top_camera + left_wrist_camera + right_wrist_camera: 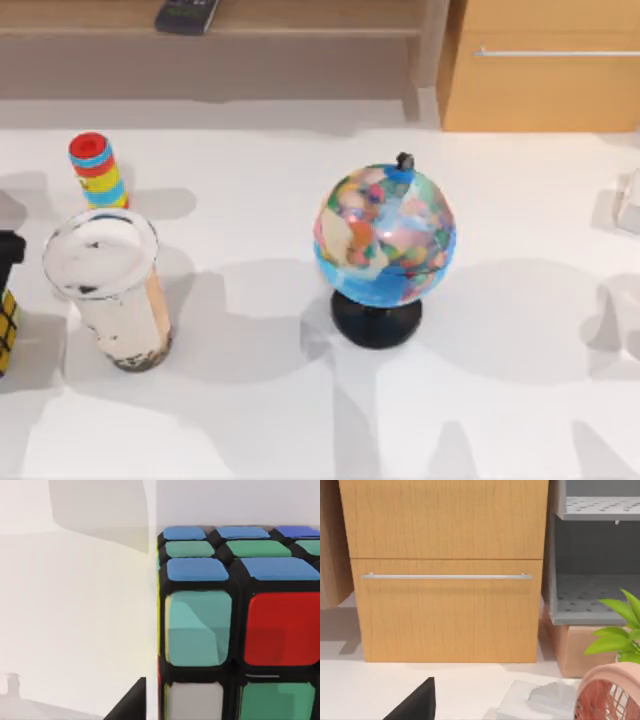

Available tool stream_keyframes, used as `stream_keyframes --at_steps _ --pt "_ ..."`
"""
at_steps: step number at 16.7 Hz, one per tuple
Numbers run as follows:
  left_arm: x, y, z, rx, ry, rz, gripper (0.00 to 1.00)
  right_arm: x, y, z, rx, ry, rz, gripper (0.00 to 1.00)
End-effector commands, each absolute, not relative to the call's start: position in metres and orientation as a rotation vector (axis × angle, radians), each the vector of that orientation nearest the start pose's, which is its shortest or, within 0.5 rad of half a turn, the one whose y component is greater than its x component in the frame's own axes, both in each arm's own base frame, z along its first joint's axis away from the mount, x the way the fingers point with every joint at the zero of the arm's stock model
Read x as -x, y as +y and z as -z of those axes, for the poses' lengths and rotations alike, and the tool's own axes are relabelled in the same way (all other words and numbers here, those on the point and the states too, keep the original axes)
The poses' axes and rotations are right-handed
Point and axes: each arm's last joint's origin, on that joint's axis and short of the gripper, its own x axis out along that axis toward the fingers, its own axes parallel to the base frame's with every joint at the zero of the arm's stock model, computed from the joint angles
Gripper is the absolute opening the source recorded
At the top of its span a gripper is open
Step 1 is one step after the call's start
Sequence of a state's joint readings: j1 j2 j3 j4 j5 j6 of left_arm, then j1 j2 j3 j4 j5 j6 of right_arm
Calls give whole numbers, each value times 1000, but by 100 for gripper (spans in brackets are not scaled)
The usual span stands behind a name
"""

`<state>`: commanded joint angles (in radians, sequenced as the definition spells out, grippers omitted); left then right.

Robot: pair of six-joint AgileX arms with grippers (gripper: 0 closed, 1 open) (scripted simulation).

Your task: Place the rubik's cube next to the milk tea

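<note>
Rubik's cube (235, 625) close under left wrist camera, at table's left edge just left of milk tea (108, 285). Left gripper (8, 250) above it, grasp unclear. Placement step; next: confirm cube seated, then release.

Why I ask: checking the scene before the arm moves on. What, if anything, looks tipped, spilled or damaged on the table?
Nothing stands out. The milk tea, striped cylinder and globe stand upright, with no spill. The rubik's cube sits at the table's left edge beside the cup.
</note>
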<state>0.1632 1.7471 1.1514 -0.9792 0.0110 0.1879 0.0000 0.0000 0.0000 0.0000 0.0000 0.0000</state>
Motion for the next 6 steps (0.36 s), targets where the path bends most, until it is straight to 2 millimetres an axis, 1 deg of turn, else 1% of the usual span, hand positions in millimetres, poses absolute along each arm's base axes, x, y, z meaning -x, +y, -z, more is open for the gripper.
stream_keyframes --at_steps 1,6 --pt "-304 52 -173 -8 1573 26 100 -106 -1 -160 0 0 0 100" --pt "-304 52 -173 -8 1573 26 100 -106 -1 -160 0 0 0 100"
